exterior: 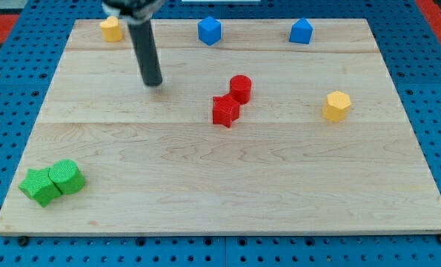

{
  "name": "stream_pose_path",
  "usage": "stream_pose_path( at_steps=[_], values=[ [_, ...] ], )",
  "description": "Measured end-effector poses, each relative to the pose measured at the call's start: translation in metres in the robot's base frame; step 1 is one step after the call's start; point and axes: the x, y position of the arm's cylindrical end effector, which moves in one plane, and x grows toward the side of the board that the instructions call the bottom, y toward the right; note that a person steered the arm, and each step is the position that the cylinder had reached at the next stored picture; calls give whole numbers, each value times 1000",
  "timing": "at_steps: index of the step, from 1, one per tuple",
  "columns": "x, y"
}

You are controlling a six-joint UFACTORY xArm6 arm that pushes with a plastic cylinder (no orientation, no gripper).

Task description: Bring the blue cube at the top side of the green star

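The blue cube (pixel 210 31) sits near the board's top edge, a little left of centre. The green star (pixel 39 185) lies at the bottom left corner, touching a green cylinder on its right. My tip (pixel 153 82) is on the board in the upper left part, below and to the left of the blue cube and far above the green star. It touches no block.
A second blue block (pixel 301 32) sits at the top right. A yellow block (pixel 111 29) is at the top left, another yellow block (pixel 337 106) at the right. A red cylinder (pixel 240 88) touches a red star (pixel 224 110) near the centre.
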Motion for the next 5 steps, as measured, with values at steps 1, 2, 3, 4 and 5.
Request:
stream_pose_path(
  at_steps=[1,2,3,4,5],
  values=[
    [-63,86],
    [-55,156],
    [-126,163],
    [-120,92],
    [-95,13]
  ],
)
